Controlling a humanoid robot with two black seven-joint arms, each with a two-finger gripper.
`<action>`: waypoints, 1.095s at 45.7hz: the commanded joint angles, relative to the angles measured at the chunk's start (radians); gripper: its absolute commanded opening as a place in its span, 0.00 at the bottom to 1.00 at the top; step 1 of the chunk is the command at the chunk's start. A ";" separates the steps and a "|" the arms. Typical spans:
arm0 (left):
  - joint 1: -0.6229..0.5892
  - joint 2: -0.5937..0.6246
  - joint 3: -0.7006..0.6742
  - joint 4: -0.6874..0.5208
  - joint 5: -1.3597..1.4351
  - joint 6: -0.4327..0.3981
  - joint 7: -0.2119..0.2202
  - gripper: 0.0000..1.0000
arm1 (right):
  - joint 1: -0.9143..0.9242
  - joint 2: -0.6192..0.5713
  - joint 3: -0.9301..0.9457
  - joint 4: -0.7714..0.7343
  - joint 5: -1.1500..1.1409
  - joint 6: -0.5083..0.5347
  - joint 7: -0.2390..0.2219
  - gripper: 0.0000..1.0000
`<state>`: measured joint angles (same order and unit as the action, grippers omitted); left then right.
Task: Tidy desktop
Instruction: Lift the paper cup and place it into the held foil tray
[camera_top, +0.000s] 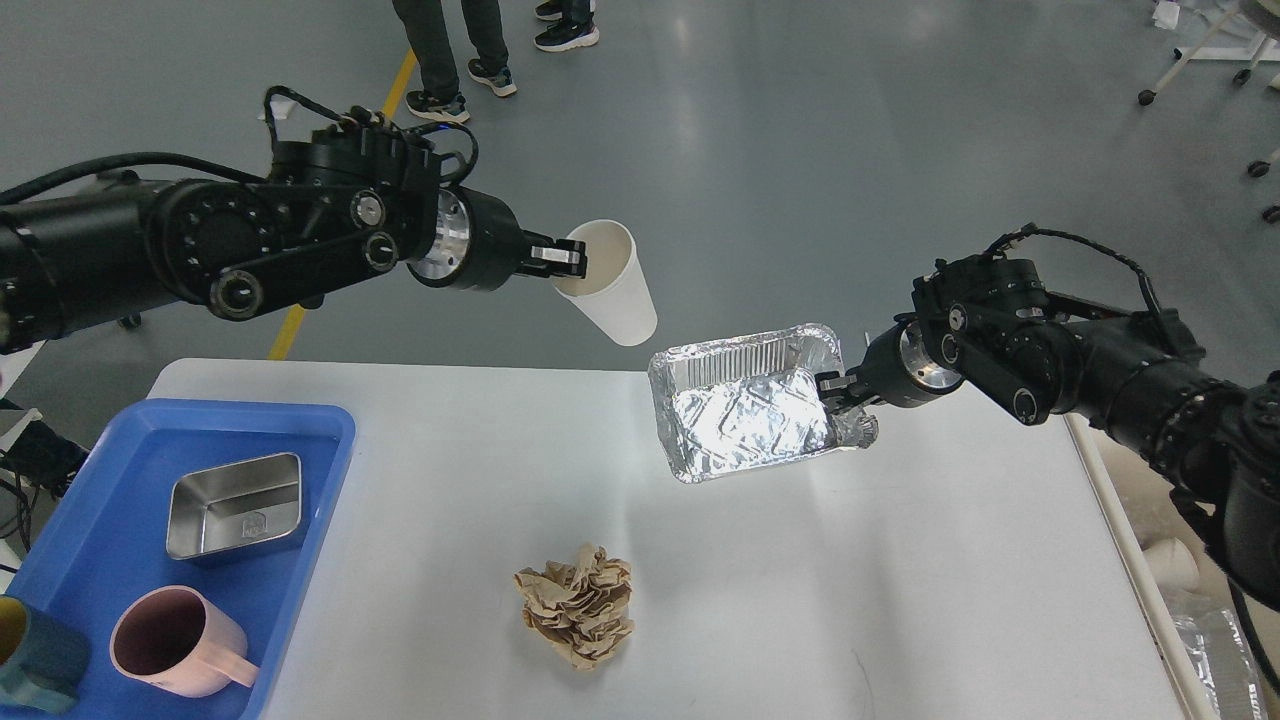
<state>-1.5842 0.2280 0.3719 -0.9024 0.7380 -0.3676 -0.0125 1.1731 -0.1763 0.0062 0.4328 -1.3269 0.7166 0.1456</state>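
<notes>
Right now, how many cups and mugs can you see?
3: white paper cup held by the left tool, pink mug and teal mug in the blue tray.

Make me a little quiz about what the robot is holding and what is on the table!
1. True or false: the left gripper holds the white paper cup by its rim.
2. What does the right gripper grip?
3. The crumpled brown paper ball lies: A) in the blue plastic tray B) on the light grey-white desktop.

Key: 1. True. 2. The shiny rectangular foil container, by its rim. 3. B.
</notes>
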 joint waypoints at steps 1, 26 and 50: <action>0.023 -0.127 -0.016 0.071 -0.003 0.001 0.000 0.00 | 0.002 0.001 0.000 0.004 0.000 0.000 0.000 0.00; 0.092 -0.335 0.033 0.323 0.001 -0.013 0.011 0.00 | 0.016 0.001 0.000 0.031 0.008 0.000 -0.001 0.00; 0.136 -0.383 0.018 0.385 -0.005 0.055 0.011 0.43 | 0.016 -0.002 0.000 0.038 0.008 0.000 0.000 0.00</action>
<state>-1.4513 -0.1484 0.4054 -0.5208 0.7355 -0.3510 0.0003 1.1904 -0.1778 0.0062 0.4709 -1.3192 0.7165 0.1446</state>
